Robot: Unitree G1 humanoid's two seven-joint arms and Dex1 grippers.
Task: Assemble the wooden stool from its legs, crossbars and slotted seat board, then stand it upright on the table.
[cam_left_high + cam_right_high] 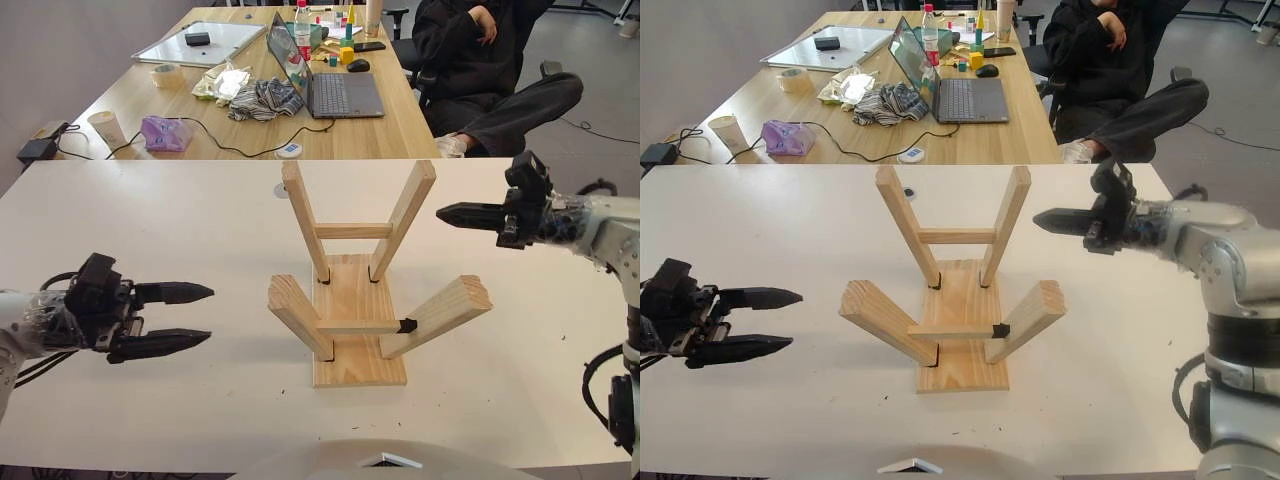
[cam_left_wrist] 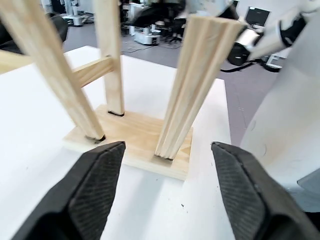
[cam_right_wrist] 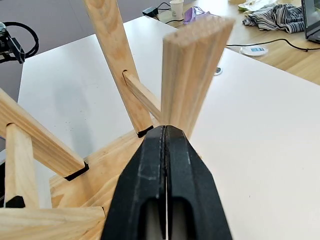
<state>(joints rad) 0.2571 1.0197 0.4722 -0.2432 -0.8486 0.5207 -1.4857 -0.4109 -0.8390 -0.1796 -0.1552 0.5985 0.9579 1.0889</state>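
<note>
Trouble is most likely at the flip: the stool (image 1: 350,290) sits upside down near the middle of the white table (image 1: 150,220). Its slotted seat board (image 1: 358,360) lies flat on the surface and all four legs point up, so it is not yet turned over and stood on its feet. The legs look only pushed into their slots. The near-left leg (image 1: 298,314) and near-right leg (image 1: 438,314) splay well outward, joined by the near crossbar (image 1: 358,326). Lifting by a single leg could, I judge, pull that leg out of the board or pop a crossbar loose. A one-sided grip could also let the board swing, so that the whole frame topples or skids on the smooth top. The left gripper (image 1: 208,314) hovers low over the table with its fingers spread wide and nothing between them. It points toward the stool, roughly level with the near-left leg but well apart from it. The right gripper (image 1: 440,212) has its fingers pressed together on nothing. Its tip aims at the upper part of the far-right leg (image 1: 404,218) from the robot's right, near it but not touching. Pinched like that it cannot take hold, and a push from it could knock the far legs and the far crossbar (image 1: 353,231) askew.
</note>
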